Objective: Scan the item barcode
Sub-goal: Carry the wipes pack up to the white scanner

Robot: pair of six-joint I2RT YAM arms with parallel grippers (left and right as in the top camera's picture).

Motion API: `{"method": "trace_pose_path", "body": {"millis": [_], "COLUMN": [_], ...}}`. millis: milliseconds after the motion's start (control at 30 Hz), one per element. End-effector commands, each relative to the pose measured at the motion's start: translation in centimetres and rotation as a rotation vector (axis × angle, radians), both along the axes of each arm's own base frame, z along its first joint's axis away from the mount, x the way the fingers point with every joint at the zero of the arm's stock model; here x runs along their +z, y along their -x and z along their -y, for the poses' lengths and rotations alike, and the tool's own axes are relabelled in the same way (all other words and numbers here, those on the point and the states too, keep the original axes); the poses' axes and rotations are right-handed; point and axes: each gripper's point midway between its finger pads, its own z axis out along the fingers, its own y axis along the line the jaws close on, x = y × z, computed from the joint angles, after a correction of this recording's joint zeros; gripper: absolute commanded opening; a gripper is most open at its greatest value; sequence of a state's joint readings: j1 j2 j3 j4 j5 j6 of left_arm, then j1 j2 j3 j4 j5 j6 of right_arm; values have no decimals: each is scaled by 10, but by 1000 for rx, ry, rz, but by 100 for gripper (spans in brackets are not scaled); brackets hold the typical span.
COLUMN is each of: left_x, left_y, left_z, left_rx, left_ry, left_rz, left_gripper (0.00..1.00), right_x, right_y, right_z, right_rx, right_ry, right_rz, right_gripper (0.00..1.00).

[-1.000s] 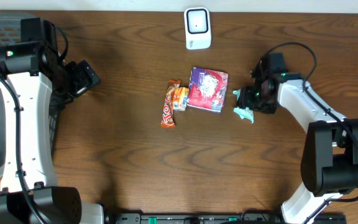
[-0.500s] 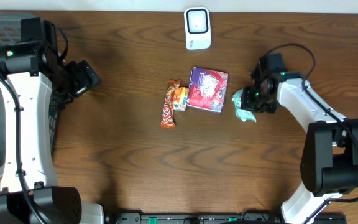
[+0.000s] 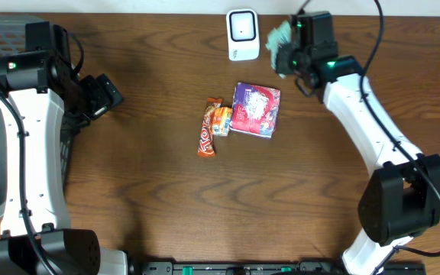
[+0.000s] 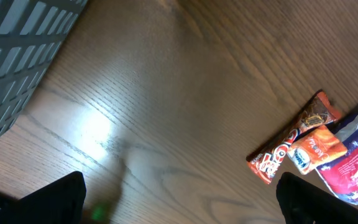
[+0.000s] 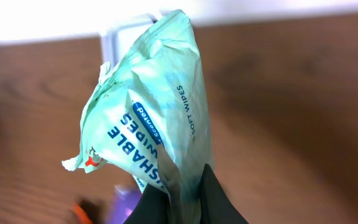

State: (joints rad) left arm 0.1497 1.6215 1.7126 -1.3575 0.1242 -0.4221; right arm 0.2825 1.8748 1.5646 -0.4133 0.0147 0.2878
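Your right gripper was clamped on the wipes packet, held up just beside the scanner on its right, long axis apparently upright, while your left gripper sat wide open, well apart.

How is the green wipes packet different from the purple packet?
The green wipes packet is pinched in the right gripper, held up; the purple packet lies flat on the table, untouched by any gripper. The wipes packet is crumpled and pale green; the purple packet is a flat square. The wipes packet is by the white scanner; the purple packet is beside the orange snacks. Both are printed packets.
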Motion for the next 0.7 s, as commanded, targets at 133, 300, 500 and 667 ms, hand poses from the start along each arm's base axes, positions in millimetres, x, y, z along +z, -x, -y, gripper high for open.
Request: {"method": "trace_pose_path", "body": {"millis": [133, 300, 500, 667], "left_x": [-4, -4, -4, -4], "left_y": [1, 1, 1, 1], "left_z": [-3, -3, -3, -3], "left_rx": [5, 5, 5, 5], "left_ry": [-10, -10, -10, -10], "left_rz": [-17, -17, -17, -17], "left_gripper": [98, 98, 98, 98], "right_x": [72, 76, 49, 17], "right_y": [-36, -61, -97, -112], "right_z": [-42, -55, -80, -88], "right_rx": [-3, -34, -15, -7], "right_ry": [-128, -111, -89, -48], "right_rz": [303, 360, 311, 231], "right_gripper": [1, 1, 1, 1]}}
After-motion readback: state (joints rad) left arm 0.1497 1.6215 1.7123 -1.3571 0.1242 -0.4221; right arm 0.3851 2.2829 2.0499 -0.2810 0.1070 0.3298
